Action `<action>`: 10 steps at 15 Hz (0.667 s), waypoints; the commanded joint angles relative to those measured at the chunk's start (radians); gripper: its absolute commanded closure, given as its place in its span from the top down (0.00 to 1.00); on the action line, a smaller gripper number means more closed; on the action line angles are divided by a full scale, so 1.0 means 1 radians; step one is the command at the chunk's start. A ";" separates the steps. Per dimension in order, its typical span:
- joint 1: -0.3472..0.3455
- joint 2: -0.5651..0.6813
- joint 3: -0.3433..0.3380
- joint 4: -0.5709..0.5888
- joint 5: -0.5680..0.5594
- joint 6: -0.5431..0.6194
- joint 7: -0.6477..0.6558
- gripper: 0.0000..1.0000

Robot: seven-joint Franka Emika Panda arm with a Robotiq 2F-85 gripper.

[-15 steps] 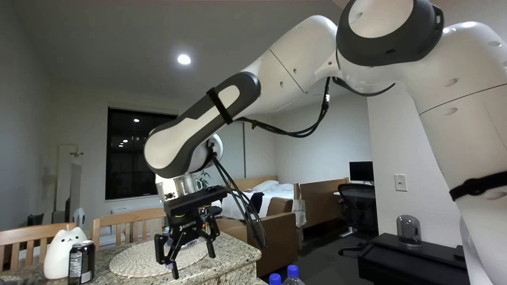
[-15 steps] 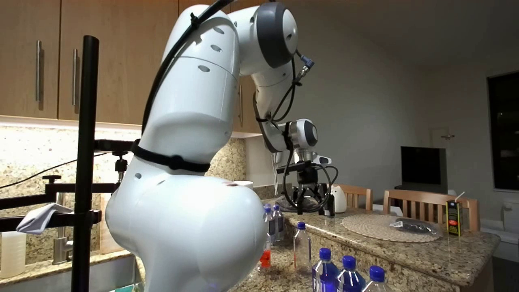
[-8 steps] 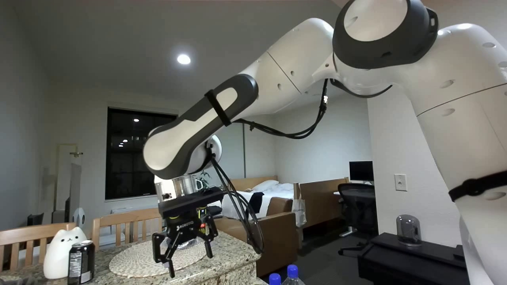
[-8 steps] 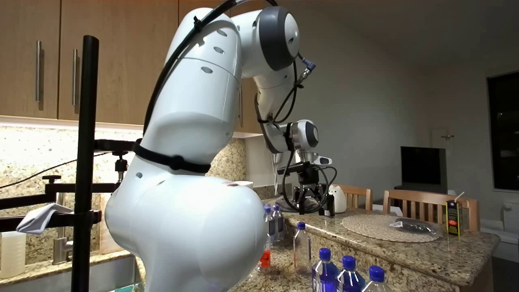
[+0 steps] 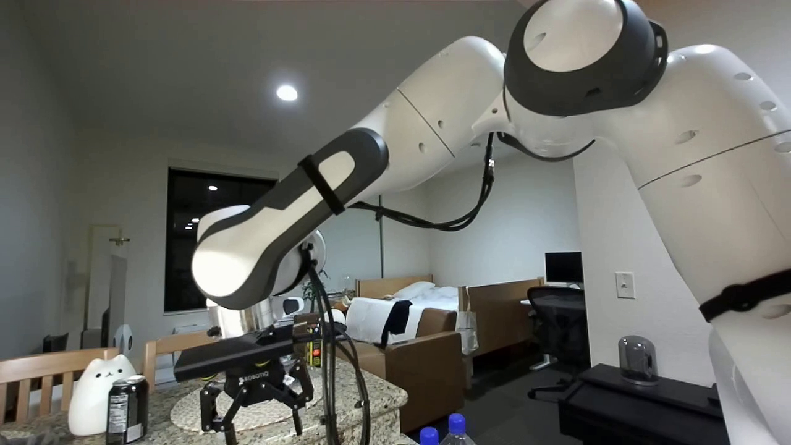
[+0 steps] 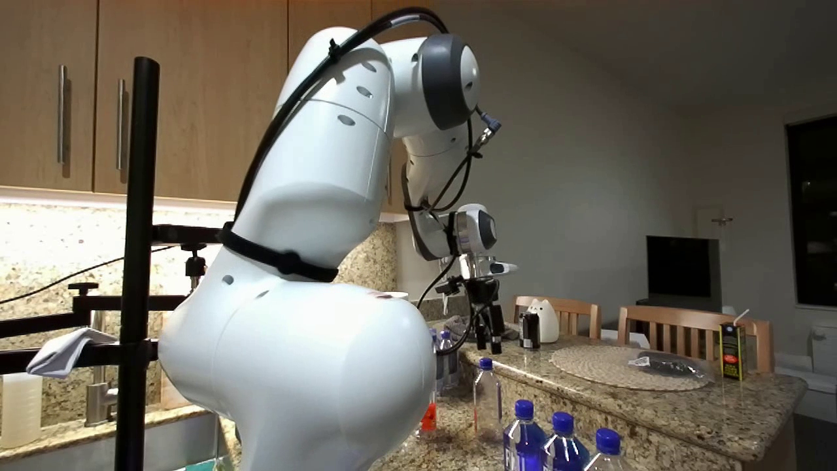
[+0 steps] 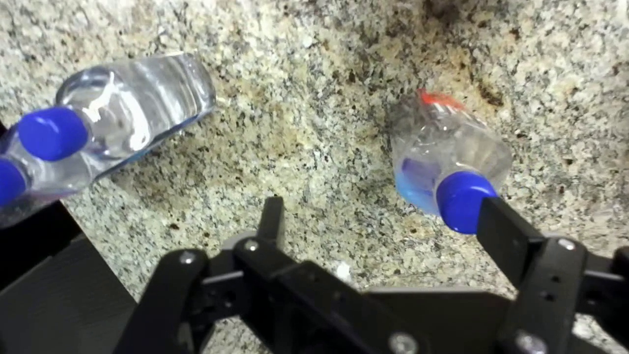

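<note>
Wrist view: the gripper (image 7: 379,216) stands with its fingers (image 7: 271,221) wide apart over a speckled granite surface (image 7: 304,137) and holds nothing. A blue-capped clear plastic bottle (image 7: 444,147) is nearest: the finger (image 7: 506,241) at the right of this view overlaps its cap; whether they touch cannot be told. Another clear bottle (image 7: 147,98) and a blue cap (image 7: 10,182) show at the left border.

In an exterior view the spread fingers hang in front of a round woven placemat (image 5: 185,413), left of the right-hand corner of the raised granite counter (image 5: 382,394). A black can (image 5: 127,410) stands just beside a white cat-shaped figure (image 5: 102,395).

In an exterior view the gripper hangs by the raised granite counter's left corner, with the can to its right. On the lower counter (image 6: 458,451) stands an upright blue-capped bottle (image 6: 487,402); three more blue-capped bottles (image 6: 563,451) stand in front of the raised counter's near edge. A clear plastic packet (image 6: 673,365) lies on the placemat, and a black drink carton (image 6: 732,350) stands near the edge by the wooden chairs (image 6: 680,318).
</note>
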 commanded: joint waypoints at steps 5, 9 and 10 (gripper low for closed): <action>-0.003 0.074 -0.024 0.040 0.101 0.148 0.274 1.00; 0.000 0.109 -0.035 0.062 0.130 0.222 0.302 1.00; 0.001 0.120 -0.034 0.071 0.139 0.227 0.302 1.00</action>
